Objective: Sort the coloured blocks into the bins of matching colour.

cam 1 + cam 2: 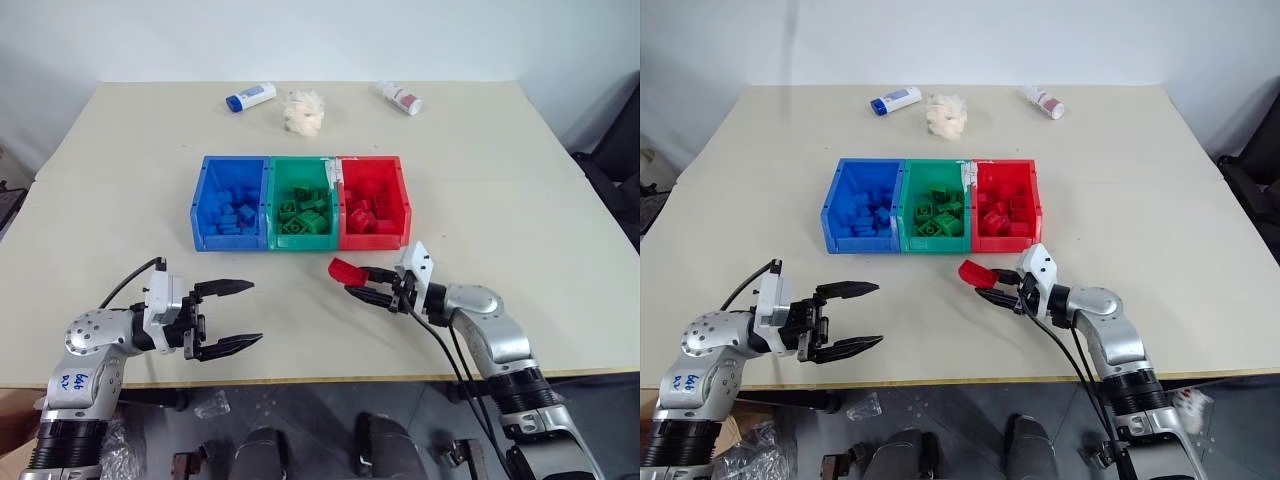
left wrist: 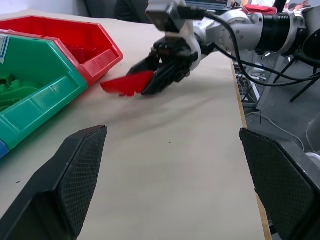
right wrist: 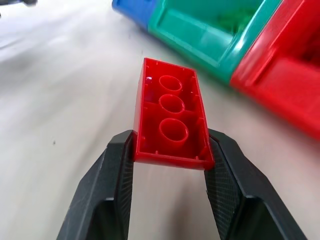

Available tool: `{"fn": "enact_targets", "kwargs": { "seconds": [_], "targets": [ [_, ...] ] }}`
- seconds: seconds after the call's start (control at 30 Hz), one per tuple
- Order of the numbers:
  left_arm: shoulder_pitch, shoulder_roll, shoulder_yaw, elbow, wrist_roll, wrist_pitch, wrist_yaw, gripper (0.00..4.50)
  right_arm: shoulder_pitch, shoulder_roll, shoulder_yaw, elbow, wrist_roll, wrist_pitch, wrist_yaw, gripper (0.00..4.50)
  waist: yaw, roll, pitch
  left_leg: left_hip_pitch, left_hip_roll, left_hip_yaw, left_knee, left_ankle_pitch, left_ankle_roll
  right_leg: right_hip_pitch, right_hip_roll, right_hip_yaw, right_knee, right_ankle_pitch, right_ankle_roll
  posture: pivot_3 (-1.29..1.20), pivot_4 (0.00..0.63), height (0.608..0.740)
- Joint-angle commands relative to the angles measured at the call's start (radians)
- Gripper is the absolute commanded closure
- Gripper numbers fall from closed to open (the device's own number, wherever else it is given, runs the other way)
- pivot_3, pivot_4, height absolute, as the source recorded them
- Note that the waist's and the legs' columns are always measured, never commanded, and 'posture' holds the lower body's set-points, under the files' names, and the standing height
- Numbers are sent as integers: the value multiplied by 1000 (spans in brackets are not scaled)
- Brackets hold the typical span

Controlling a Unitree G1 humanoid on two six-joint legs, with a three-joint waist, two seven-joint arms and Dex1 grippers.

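My right gripper (image 1: 352,280) is shut on a red block (image 1: 346,268), held just above the table in front of the red bin (image 1: 372,240). The right wrist view has the red block (image 3: 171,120) hollow side up, clamped between both fingers (image 3: 107,192). The three joined bins, blue (image 1: 232,240), green (image 1: 303,240) and red, each hold several blocks of their own colour. My left gripper (image 1: 240,314) hangs open and empty near the table's front left, its fingers (image 2: 80,175) spread wide.
At the table's far edge lie a white tube with a blue cap (image 1: 250,97), a cream fluffy wad (image 1: 304,112) and a white tube with a red label (image 1: 400,97). The table's front edge (image 1: 330,380) runs just under both arms.
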State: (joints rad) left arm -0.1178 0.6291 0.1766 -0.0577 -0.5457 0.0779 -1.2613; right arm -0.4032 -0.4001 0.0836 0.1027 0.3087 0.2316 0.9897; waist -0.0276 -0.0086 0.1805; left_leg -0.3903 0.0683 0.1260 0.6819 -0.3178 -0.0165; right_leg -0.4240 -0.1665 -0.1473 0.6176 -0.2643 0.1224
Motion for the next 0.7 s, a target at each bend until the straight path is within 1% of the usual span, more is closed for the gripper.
{"fn": "enact_targets", "kwargs": {
  "seconds": [0.03,0.13,0.23,0.3,0.4,0.43,0.57,0.6,0.7],
  "targets": [
    [-19,-7,-2,20,-4,-21,-4,0,-4,-28,-60,-139,68,61,-27,2675,1,0,0,0,0,0,0,0,0,0,0,0,0,0,0,0,150,740],
    [-34,-9,-8,42,1,-31,-10,0,-59,-31,-99,-148,77,75,-73,2675,1,0,0,0,0,0,0,0,0,0,0,0,0,0,0,0,150,740],
    [-48,-12,-14,66,5,-39,-14,0,-216,-29,-137,20,30,15,-143,2675,-3,0,0,0,0,0,0,0,0,-1,0,0,0,0,0,0,150,740],
    [-55,-14,-17,78,6,-44,-16,0,-276,-25,-146,96,17,-18,-159,2675,-3,0,0,0,0,2,0,0,0,-2,0,2,1,0,0,0,150,740],
    [-80,-17,-10,110,10,-30,13,0,-339,-23,-144,193,-12,-63,-167,1902,-1,0,0,0,0,2,-2,0,0,-3,0,2,1,0,-1,0,150,740],
    [-89,-20,-6,119,9,-32,22,0,-345,-26,-140,203,-15,-73,-157,1575,0,0,0,-1,0,2,-2,0,0,-3,0,2,1,0,0,0,150,740],
    [-110,-13,30,132,-7,5,83,0,-307,-76,-130,160,-2,-71,-70,201,0,0,0,-2,-1,3,-1,0,0,-3,0,2,0,0,0,0,150,740],
    [-111,-10,32,141,14,-11,101,0,-294,-93,-132,145,2,-65,-50,45,0,0,0,-2,0,3,-1,0,0,-3,0,2,0,0,0,0,150,740],
    [-101,-2,42,140,50,-30,139,0,-238,-161,-134,84,34,-30,42,45,-1,0,0,-1,0,3,-2,0,0,-3,0,2,0,0,0,0,150,740]
  ]
}}
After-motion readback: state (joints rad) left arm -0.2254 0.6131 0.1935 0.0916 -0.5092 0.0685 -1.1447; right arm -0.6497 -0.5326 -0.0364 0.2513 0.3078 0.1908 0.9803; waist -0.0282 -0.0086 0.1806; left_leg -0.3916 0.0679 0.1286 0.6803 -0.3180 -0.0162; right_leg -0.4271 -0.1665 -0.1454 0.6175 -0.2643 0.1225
